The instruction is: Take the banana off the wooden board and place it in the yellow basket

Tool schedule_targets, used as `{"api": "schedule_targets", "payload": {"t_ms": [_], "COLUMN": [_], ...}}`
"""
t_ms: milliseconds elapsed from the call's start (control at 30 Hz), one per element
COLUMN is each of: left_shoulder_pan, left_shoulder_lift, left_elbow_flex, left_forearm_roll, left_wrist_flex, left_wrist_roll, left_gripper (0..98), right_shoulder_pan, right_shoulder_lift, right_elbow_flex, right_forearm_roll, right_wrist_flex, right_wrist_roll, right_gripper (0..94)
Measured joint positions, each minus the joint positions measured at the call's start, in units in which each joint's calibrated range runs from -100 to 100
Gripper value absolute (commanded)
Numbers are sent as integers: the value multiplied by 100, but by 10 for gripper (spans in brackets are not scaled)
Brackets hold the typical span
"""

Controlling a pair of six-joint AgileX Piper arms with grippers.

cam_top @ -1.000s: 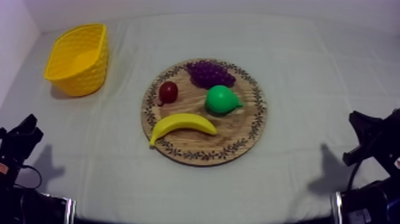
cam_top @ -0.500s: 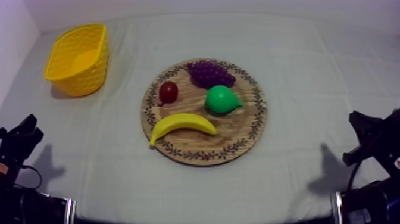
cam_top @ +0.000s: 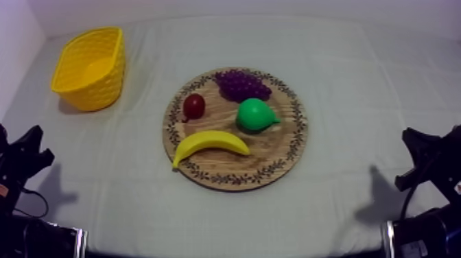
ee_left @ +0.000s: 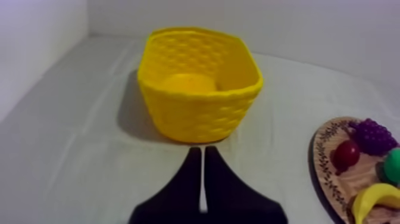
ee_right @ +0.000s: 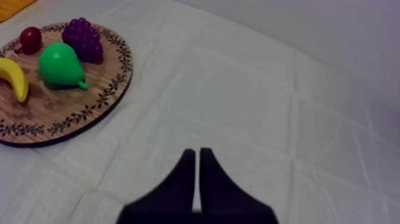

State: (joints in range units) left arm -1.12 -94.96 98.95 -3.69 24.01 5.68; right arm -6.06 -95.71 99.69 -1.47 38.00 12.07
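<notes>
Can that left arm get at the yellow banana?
Probably yes: only bare cloth lies between the left gripper and the curved yellow banana, uncovered at the round wooden board's near edge.

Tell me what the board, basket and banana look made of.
Board: wood, going by the brown grain; matt, with what looks like a printed leaf pattern round the rim. Basket: probably moulded plastic, an even yellow with a regular woven relief. Banana: likely plastic or rubber, smooth and uniformly yellow.
</notes>
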Motion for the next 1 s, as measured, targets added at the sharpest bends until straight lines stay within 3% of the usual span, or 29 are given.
{"api": "schedule_targets", "payload": {"t_ms": [200,400,567,833,1000], "left_shoulder_pan": [329,759,1204,2180,2663], "left_shoulder_lift": [842,1756,2464,3574,4282], "left_elbow_flex": [-725,-2062,-3189,-4580,-5234], "left_forearm_roll": [-104,-420,-825,-1727,-1834], "left_wrist_flex": [-422,269,509,1156,1266], "left_wrist_roll": [-256,-194,-60,493,495], "left_gripper": [1,1,1,1,1], "right_shoulder_pan": [0,0,0,0,0], "right_shoulder_lift": [0,0,0,0,0], "right_elbow_flex": [0,0,0,0,0], "right_forearm_roll": [0,0,0,0,0], "right_wrist_flex": [0,0,0,19,1], "right_wrist_roll": [0,0,0,0,0], "right_gripper": [5,5,5,5,5]}}
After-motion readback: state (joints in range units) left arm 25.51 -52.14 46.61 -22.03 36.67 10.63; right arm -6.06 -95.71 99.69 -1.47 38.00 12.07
